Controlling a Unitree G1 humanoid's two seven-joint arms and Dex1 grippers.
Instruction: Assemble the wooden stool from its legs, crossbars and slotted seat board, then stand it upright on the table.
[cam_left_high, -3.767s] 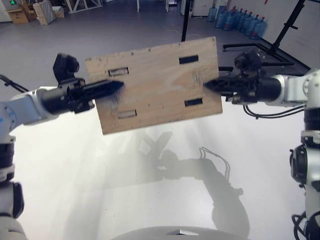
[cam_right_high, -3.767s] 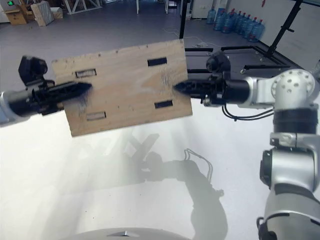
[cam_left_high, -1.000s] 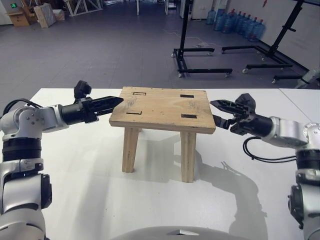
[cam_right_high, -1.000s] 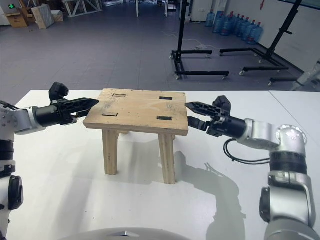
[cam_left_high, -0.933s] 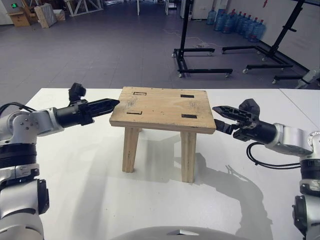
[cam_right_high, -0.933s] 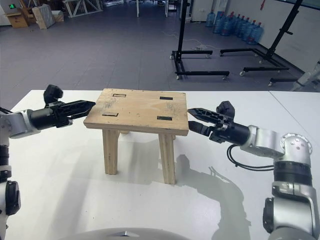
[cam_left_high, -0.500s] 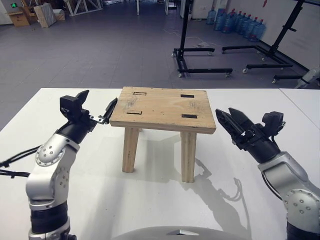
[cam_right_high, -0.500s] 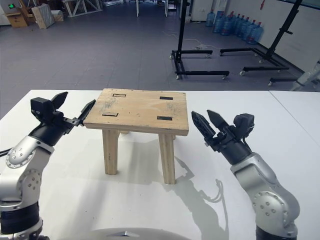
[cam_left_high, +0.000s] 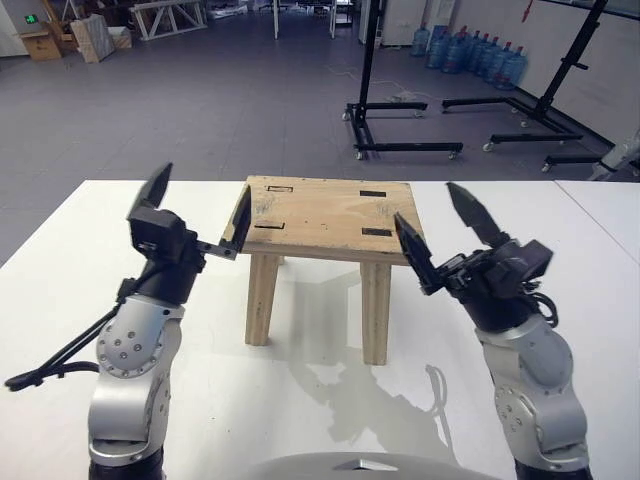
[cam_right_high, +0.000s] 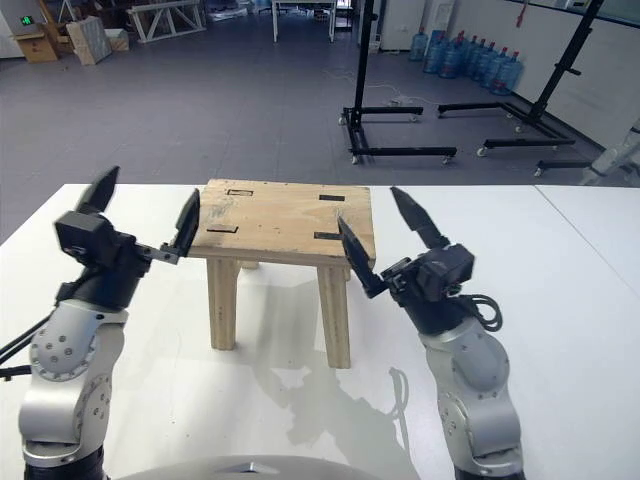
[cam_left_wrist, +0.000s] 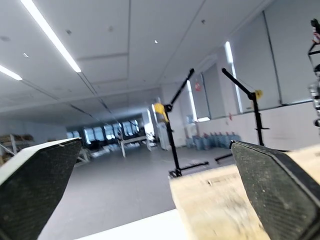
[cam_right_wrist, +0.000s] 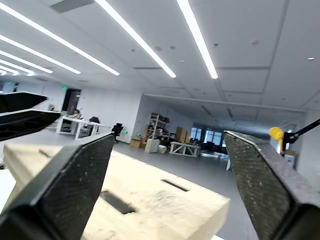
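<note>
Wooden stool (cam_left_high: 325, 214) stands upright on the white table (cam_left_high: 60, 250), with its seat board (cam_left_high: 330, 205) level and dark slots (cam_left_high: 373, 192) showing in the top.

Left eye view: your left gripper (cam_left_high: 200, 195) is raised just off the seat's left end. Its fingers are spread wide with nothing between them. The inner finger overlaps the seat's corner, and you cannot tell from here whether it touches. Your right gripper (cam_left_high: 424, 203) stands at the seat's right front corner, also wide and empty. One finger crosses in front of the corner and the other points up and to the left, to the right of the seat. The stool sits between the two claws.

Right eye view: the layout reads the same. The two front legs (cam_right_high: 222, 305) are planted on the table, and both claws flank the seat at about its height.

Left wrist view: two dark fingers (cam_left_wrist: 35, 187) are far apart. The pale end of the seat comes in beside one of them, partly within the gap.

Right wrist view: the fingers (cam_right_wrist: 265, 182) are wide. The slotted seat top lies low in the gap between them, close to one pad. The left gripper shows beyond the seat's far end.
</note>
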